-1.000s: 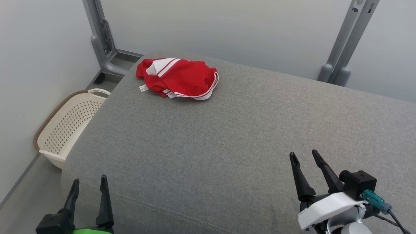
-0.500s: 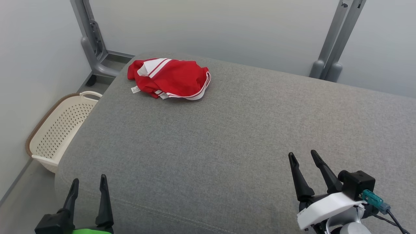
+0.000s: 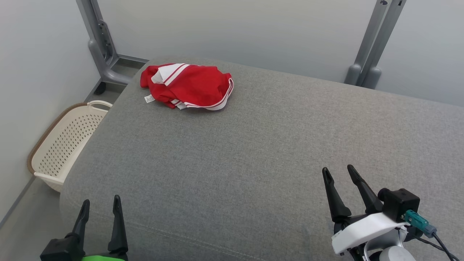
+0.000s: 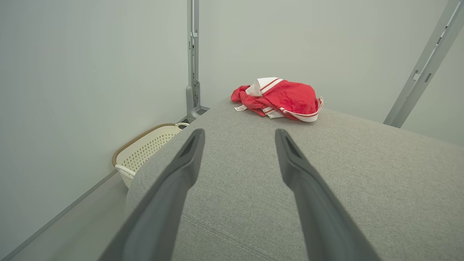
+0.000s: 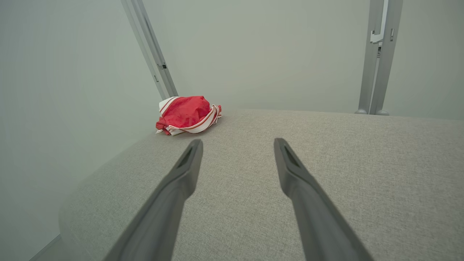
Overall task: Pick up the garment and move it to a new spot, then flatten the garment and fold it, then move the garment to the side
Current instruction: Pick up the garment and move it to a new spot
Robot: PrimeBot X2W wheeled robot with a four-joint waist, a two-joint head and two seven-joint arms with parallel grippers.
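Surface: a wide grey fabric cushion point(image 3: 253, 152) against pale walls, grey metal posts point(image 3: 99, 47) at 11 and 1 o'clock.
Garment point(image 3: 188, 87): red with white striped trim, crumpled in a heap at 11 o'clock, near the cushion's far left corner.
Basket point(image 3: 61, 145): cream, perforated, on the floor at 9 o'clock, just beside the cushion.
Left gripper point(image 3: 101, 199): at 7 o'clock, fingers spread wide, holding nothing, well apart from the heap.
Right gripper point(image 3: 337, 168): at 5 o'clock, fingers spread wide, empty, over bare fabric.
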